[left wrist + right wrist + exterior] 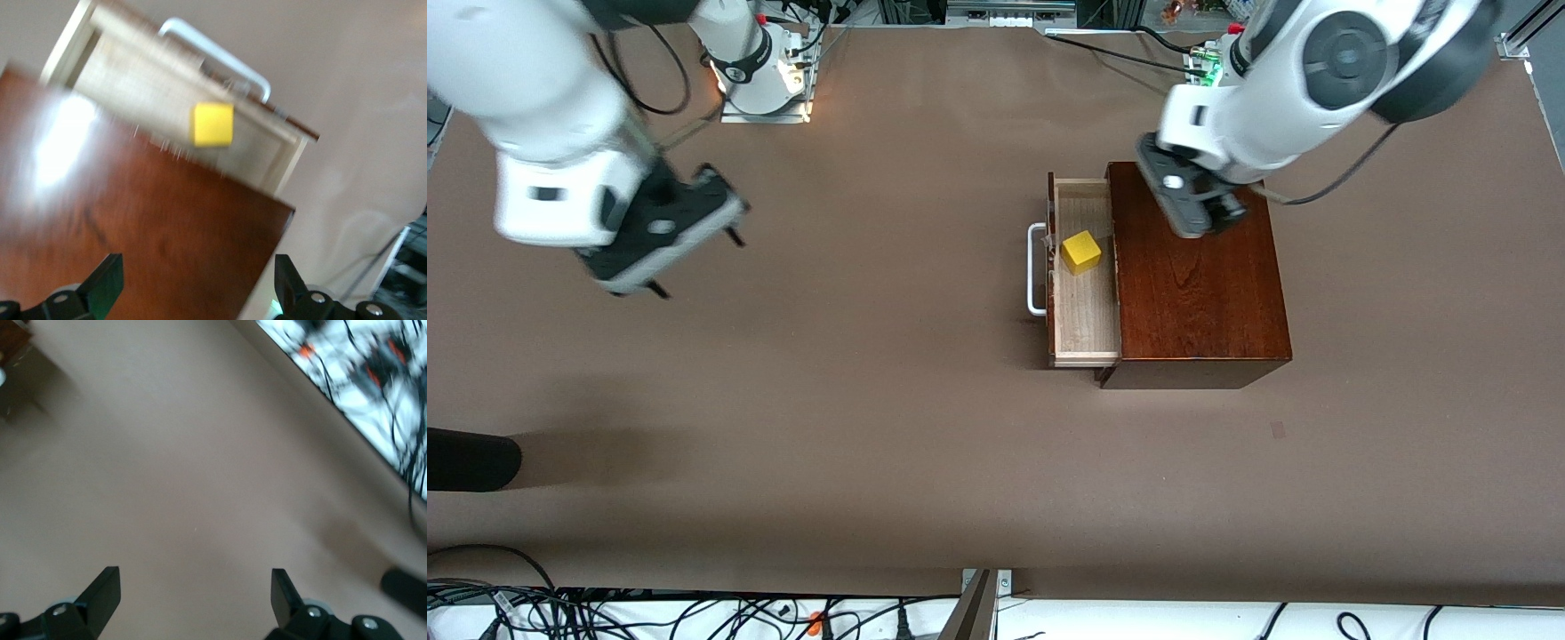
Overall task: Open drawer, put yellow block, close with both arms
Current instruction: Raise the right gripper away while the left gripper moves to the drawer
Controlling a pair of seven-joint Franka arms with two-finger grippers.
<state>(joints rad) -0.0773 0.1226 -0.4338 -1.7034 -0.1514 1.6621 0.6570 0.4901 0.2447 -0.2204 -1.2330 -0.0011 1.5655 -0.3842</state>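
Right gripper (694, 233) hung over bare surface (871, 400) toward the right arm's end, jaws wide, empty, well apart from the drawer (1085, 284). Drawer was pulled out, block (1081, 252) lying loose inside near the white handle (1036, 269). Block looked light, rigid, nothing fragile. Drawer probably slides stiffly; push flat on the front panel or handle to shut it. Left gripper (1199, 203) sat over the box (1200, 276) top, jaws wide, empty, block just past them.
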